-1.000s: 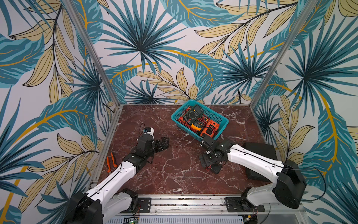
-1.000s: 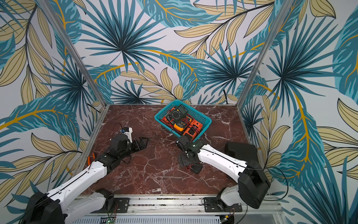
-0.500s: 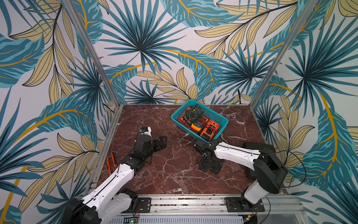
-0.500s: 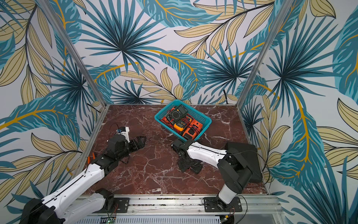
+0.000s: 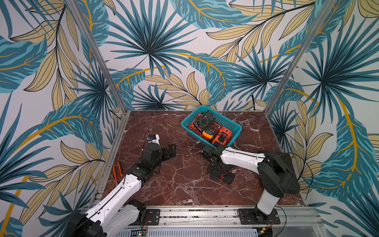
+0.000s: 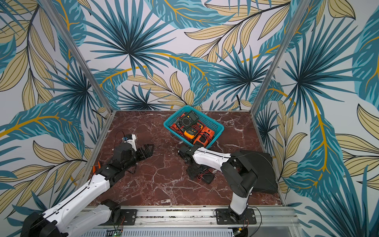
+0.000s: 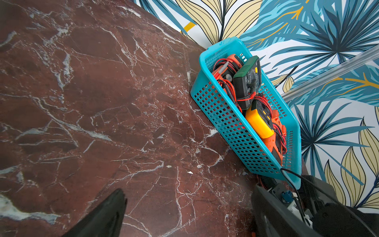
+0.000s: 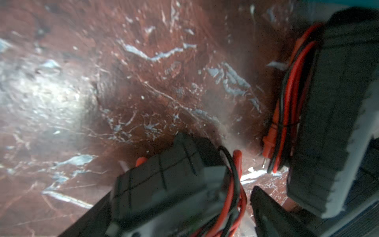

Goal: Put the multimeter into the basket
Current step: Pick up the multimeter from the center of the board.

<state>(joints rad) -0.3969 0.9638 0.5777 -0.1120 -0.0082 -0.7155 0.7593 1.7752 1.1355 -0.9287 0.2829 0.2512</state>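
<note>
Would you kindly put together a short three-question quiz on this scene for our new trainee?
1. True or false: the left pincer holds a multimeter.
2. The black multimeter not yet in the basket lies: A) in the left pincer; B) on the marble table by the right pincer; C) propped on the basket's rim.
3. Between the dark meter and the orange meter in the basket lies a third meter: what colour?
Key: 1 false, it is open and empty; 2 B; 3 yellow.
</note>
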